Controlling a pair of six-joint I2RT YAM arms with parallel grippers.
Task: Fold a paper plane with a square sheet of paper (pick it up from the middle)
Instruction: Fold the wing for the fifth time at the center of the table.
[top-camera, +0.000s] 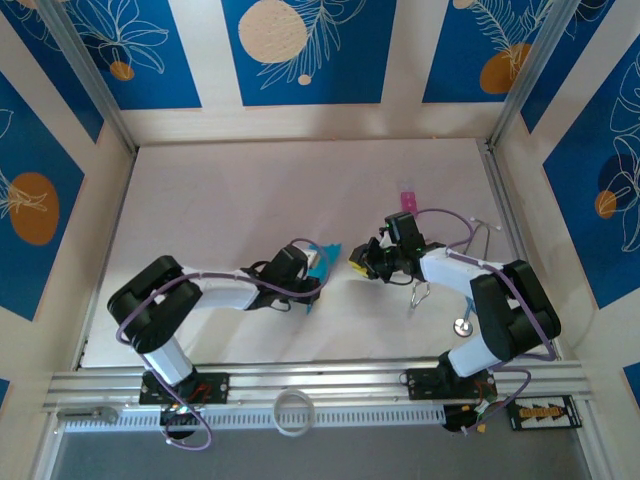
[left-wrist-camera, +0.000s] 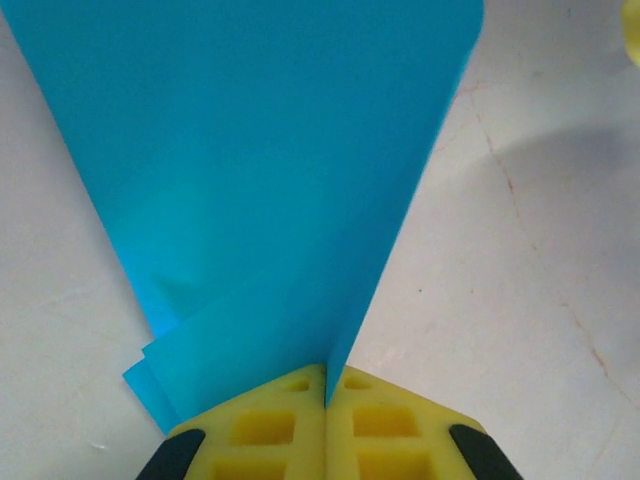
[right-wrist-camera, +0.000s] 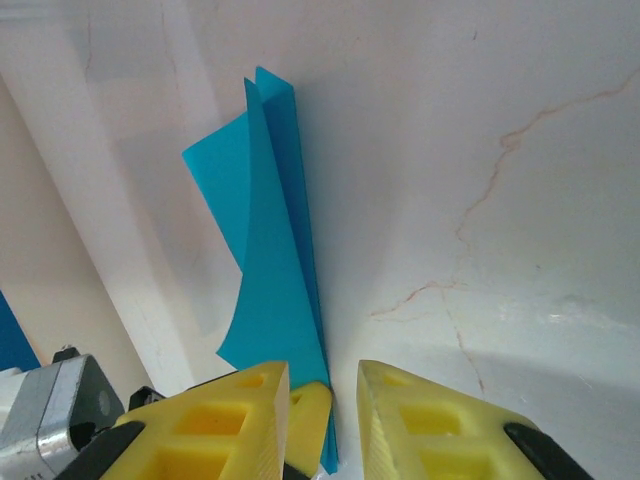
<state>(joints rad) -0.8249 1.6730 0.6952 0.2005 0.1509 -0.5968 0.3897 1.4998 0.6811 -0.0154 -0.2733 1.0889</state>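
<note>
The sheet of paper (top-camera: 320, 262) is already creased into a narrow, tapering shape of several cyan layers. It sits over the desk (top-camera: 240, 190) between the left pincer (top-camera: 306, 272) and the right pincer (top-camera: 362, 262), which stand near each other.

The left pincer has its fingers (left-wrist-camera: 215, 440) pressed together on the paper's narrow end, right at the fold line. From that pinch the sheet widens away ahead of the fingers, and loose layers fan out to one side just beside the tips. Pinching on the crease looks deliberate: it holds the layers stacked and leaves the wide part free for the other arm to work on.

The right pincer faces it from the opposite side, fingers spread a little. In its wrist view the paper stands on edge and runs straight out ahead. The paper's near end reaches into the gap and lies close to one finger (right-wrist-camera: 230, 400), with bare desk showing between it and the other. I judge the pincer is lined up on the fold but not clamping it.

A small pink object (top-camera: 407, 195) lies beyond the right pincer, well apart from the paper.
</note>
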